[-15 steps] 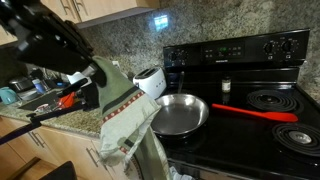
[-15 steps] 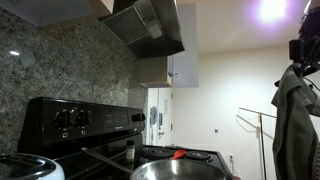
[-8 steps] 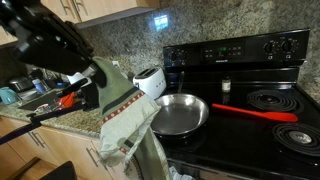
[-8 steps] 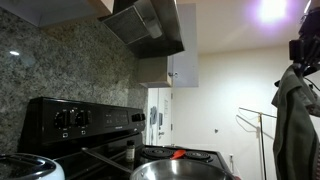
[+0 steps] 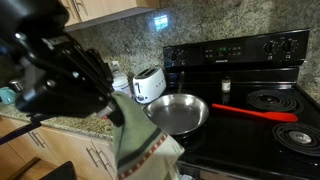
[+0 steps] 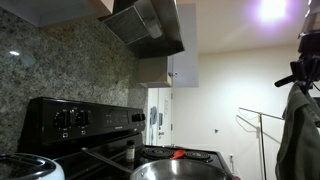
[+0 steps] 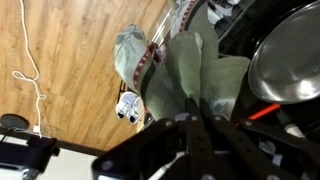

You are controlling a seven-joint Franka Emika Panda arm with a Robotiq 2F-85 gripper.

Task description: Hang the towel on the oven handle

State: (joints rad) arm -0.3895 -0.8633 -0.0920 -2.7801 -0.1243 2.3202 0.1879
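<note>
Because the fingers [image 7: 200, 125] are pressed together on a bunched fold of the towel [image 7: 185, 70], the cloth hangs free below them. In the wrist view its reddish band trails toward 11 o'clock over the wooden floor [image 7: 70, 70]. In an exterior view the towel [image 5: 140, 145] drapes at 6 o'clock from the dark arm [image 5: 60, 80], just off the counter [image 5: 70, 125] edge and at 8 o'clock of the steel pan [image 5: 180, 115]. Carried high and clear like this, it can likely be swung over the oven handle, which I cannot make out here; loose cloth might catch the red spatula [image 5: 255, 112]
</note>
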